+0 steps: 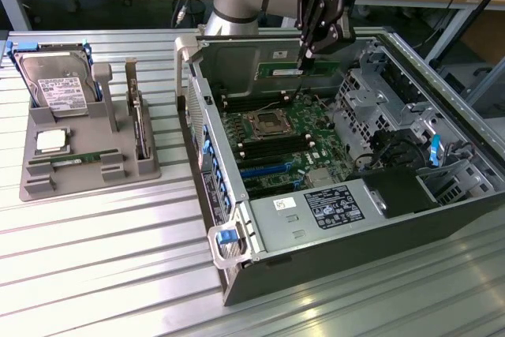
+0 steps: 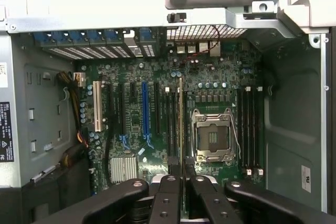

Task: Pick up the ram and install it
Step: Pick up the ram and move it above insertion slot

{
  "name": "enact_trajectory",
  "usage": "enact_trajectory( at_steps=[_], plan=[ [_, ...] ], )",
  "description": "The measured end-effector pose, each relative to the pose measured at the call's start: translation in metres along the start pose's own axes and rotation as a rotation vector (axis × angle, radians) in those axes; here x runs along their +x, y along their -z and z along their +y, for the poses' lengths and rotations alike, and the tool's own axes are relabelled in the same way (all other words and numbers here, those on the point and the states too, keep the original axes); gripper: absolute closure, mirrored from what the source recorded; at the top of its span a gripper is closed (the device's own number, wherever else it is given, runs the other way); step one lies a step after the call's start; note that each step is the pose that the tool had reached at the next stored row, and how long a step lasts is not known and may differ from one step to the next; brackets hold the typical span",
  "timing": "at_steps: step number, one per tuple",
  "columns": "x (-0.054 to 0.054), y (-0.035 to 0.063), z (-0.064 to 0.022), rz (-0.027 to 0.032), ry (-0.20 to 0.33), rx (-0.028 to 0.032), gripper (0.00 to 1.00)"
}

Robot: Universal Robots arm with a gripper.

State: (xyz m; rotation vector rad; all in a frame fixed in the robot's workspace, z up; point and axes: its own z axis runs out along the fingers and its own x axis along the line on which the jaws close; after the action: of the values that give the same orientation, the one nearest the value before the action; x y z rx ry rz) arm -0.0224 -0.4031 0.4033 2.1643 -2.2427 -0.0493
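- Exterior view: the claw (image 1: 304,54) hangs over the far part of the open computer case (image 1: 442,195), its black fingers pressed onto the ram (image 1: 298,69), a thin green stick that it pinches by the upper edge.
- The ram is held level and lengthwise above the motherboard (image 1: 276,144), clear of it, near the case's far wall.
- On the motherboard the square processor socket (image 1: 267,123) sits between rows of dark memory slots (image 1: 296,146).
- The case lies on its side on the ribbed metal counter (image 1: 95,258); a silver power supply (image 1: 312,215) with a dark label fills its near end.
- At the exterior view's left, well apart from the case, a grey holder tray (image 1: 39,183) stands on the counter.
- The tray carries a hard drive (image 1: 55,84), a square silver processor chip (image 1: 50,141), a second green stick (image 1: 75,159) lying flat, and an upright expansion card (image 1: 139,120).

- Wrist view: the claw (image 2: 181,179) points down at the motherboard (image 2: 210,85), its fingers (image 2: 169,182) close together on the ram (image 2: 181,119).
- The ram shows edge-on as a thin pale line, lined up along the dark memory slots (image 2: 170,124) just beside the processor socket (image 2: 212,137).
- A blue expansion slot (image 2: 145,108) and a white one (image 2: 97,106) lie further off on the same board.
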Motion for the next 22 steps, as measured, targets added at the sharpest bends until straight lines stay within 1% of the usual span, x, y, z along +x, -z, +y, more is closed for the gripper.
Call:
enact_trajectory(
  at_steps=[3,13,17,22],
  plan=[
    [0.000,-0.0001,-0.0029,-0.0001,0.000,0.0001,0.87],
    [-0.001,-0.0001,-0.0175,-0.0001,0.000,0.0001,0.87],
    [-0.001,-0.0005,-0.0279,0.0000,0.000,0.0000,0.87],
    [-0.001,-0.0009,-0.0352,0.0000,0.000,0.0000,0.87]
  ],
)
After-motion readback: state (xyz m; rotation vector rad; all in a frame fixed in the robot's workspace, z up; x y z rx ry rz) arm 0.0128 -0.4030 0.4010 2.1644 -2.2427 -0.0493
